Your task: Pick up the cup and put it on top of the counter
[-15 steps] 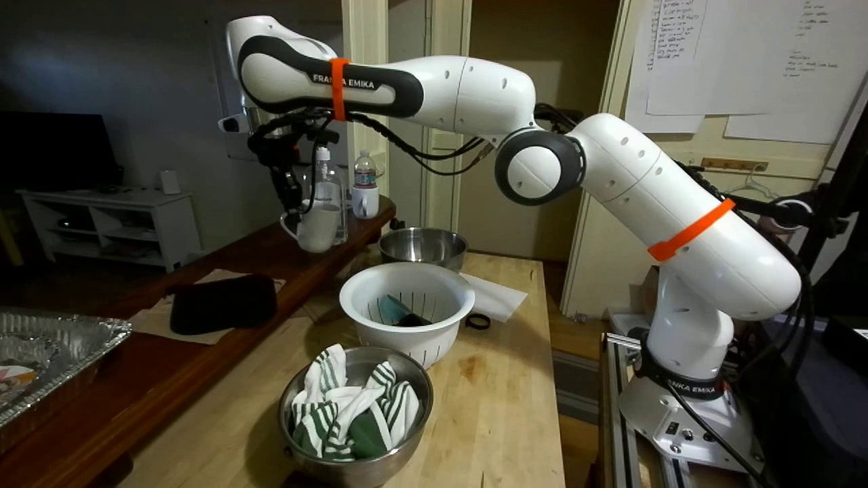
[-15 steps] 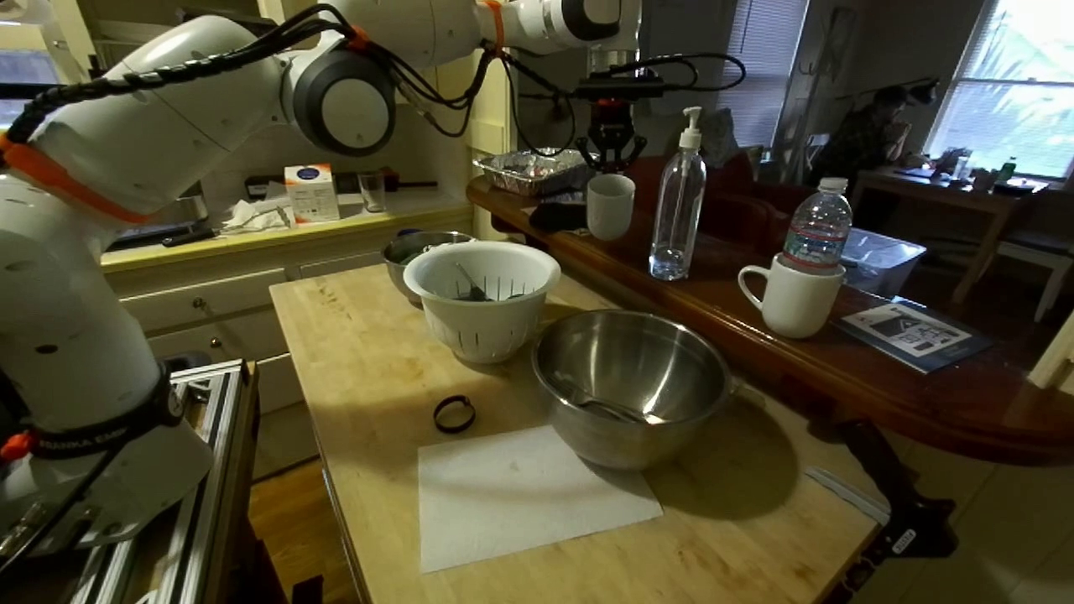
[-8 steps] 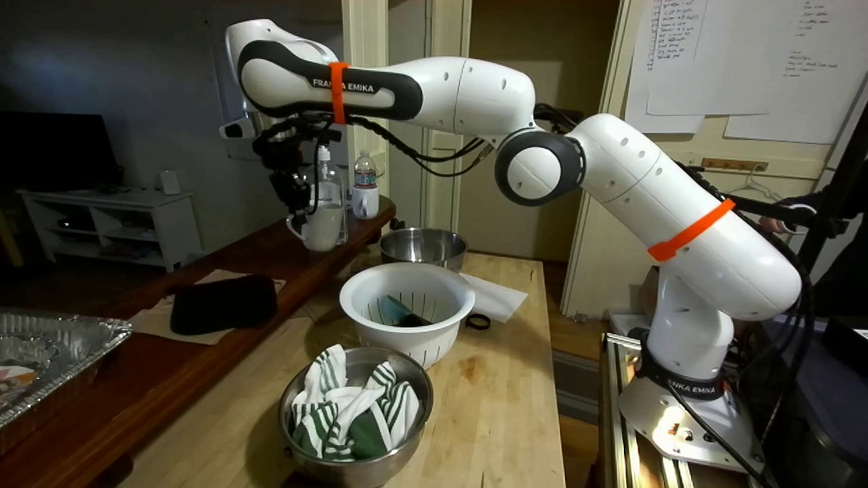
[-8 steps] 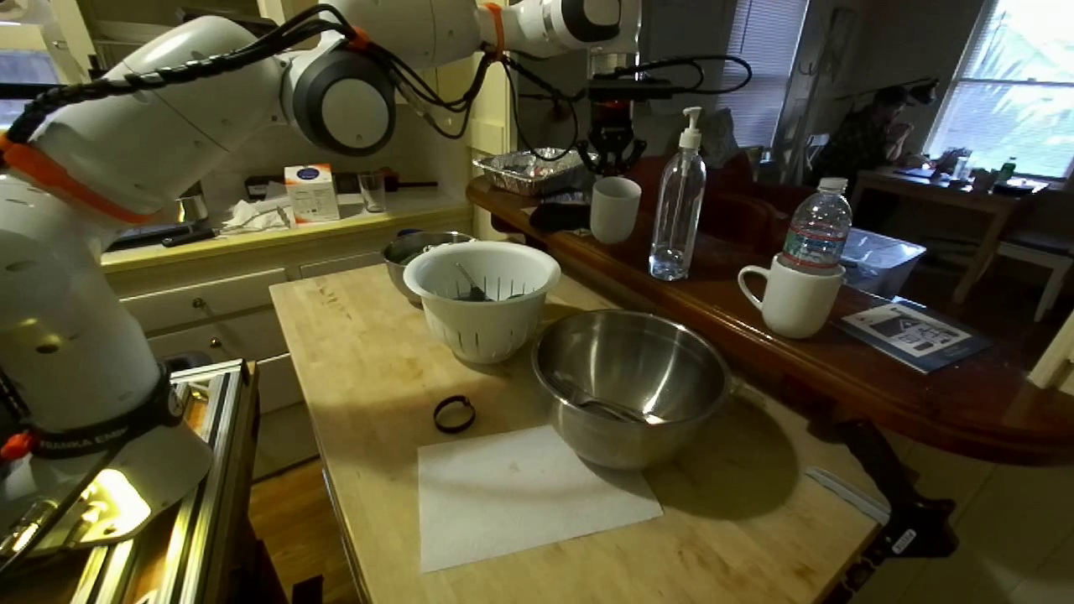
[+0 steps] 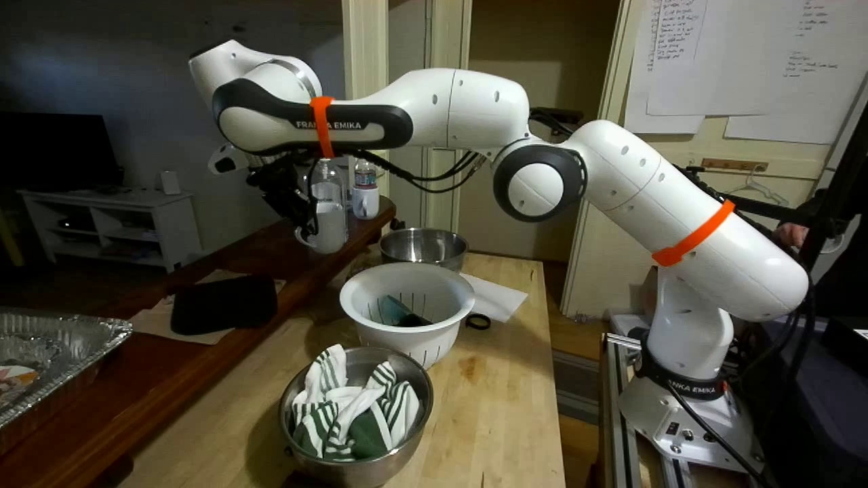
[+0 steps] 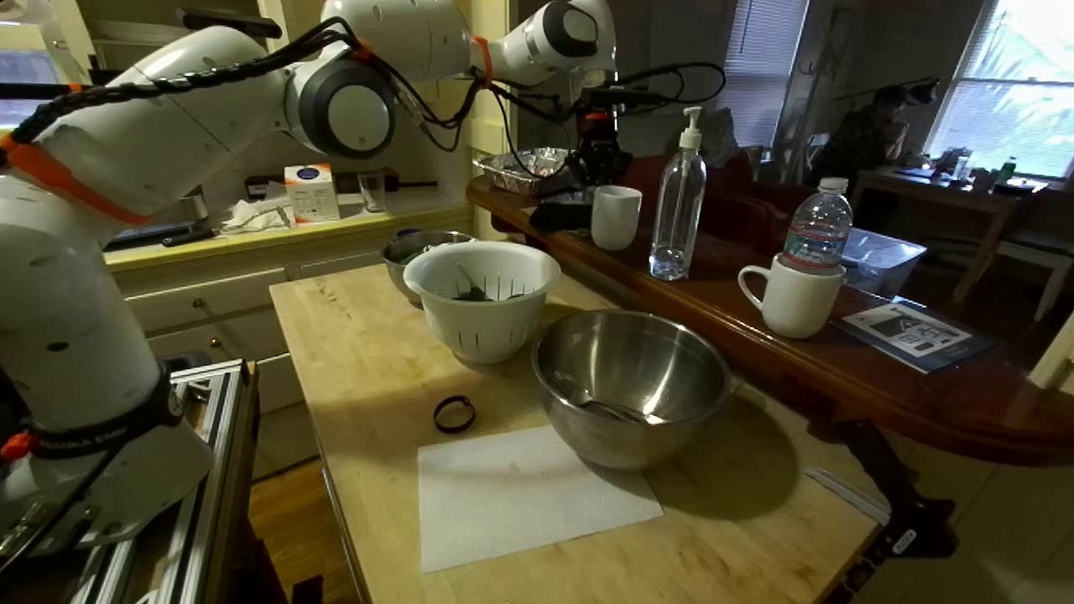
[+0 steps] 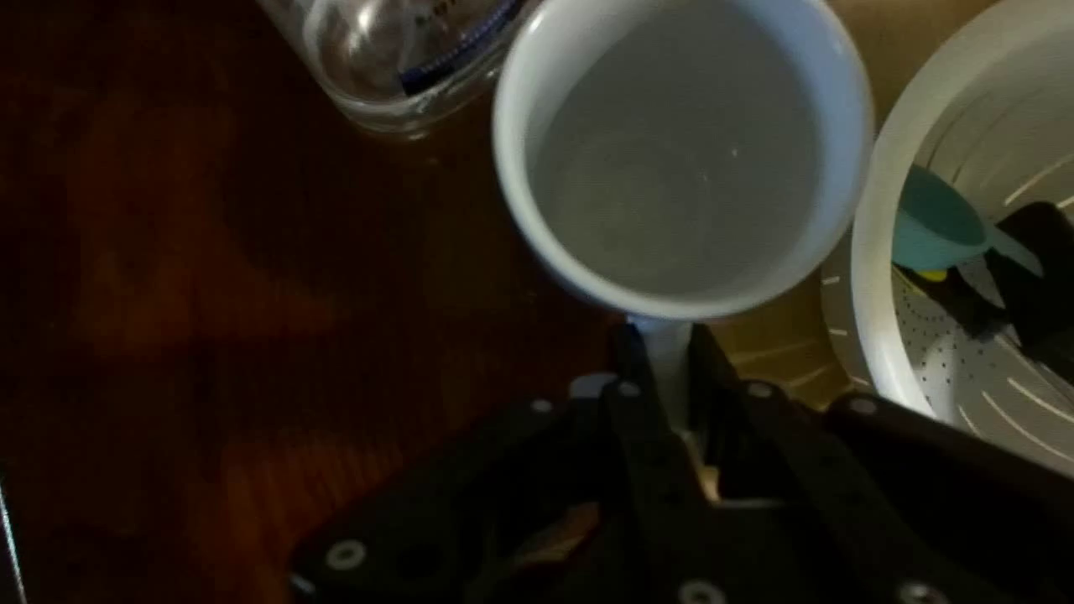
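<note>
Place: a home kitchen, open to a living area
Cabinetry: drawers [image 6: 239, 294] under a yellow-edged worktop [image 6: 419, 201]
Butcher-block top [image 6: 369, 361]: white colander [image 6: 482, 323], mixing bowl [image 6: 617, 440], steel bowl [image 5: 352, 471] of striped cloths [image 5: 363, 407]
Divider: long, glossy dark-wood counter [image 5: 251, 254]
Living side: dark flat screen [image 5: 54, 152] on a white shelved stand [image 5: 180, 230], table [image 6: 931, 186] by a bright window [image 6: 1007, 109]

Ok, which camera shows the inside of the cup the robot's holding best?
The wrist view: it looks down into the cup, so much of its inside shows, though the frame crops it. Both exterior views show mainly its outer side, little of the inside.
</note>
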Tool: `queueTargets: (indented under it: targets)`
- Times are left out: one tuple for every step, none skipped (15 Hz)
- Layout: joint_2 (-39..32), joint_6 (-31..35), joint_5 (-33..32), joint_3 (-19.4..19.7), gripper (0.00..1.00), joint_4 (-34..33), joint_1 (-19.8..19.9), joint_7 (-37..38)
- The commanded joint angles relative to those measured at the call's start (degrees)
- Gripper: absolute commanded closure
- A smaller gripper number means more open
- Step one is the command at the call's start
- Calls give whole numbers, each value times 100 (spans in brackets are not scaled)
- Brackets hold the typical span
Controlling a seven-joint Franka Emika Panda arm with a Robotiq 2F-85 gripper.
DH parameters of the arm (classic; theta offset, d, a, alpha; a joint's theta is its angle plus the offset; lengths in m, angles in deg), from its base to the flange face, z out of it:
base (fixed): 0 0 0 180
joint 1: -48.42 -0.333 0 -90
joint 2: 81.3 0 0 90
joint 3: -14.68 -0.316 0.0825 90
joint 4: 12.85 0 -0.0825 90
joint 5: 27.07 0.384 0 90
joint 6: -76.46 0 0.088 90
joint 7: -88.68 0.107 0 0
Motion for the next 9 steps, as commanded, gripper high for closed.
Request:
queueTargets:
  targets:
    - [-347, -170, -656, 481, 96, -488, -371, -562]
    - [-429, -30, -822, 592, 96, -536, -445, -614]
    - [-502, 68, -969, 718, 96, -605, -512, -658]
    - [-586, 194, -1059, 813, 96, -695, -566, -617]
    - [-664, 327, -1072, 869, 96, -770, -599, -499]
    - [-715, 416, -1059, 901, 96, -835, -615, -424]
    - [-777, 516, -993, 903, 96, -897, -622, -318]
    - [-815, 601, -898, 889, 96, -966, -620, -232]
    - [-855, 697, -831, 869, 96, -1024, -627, -123]
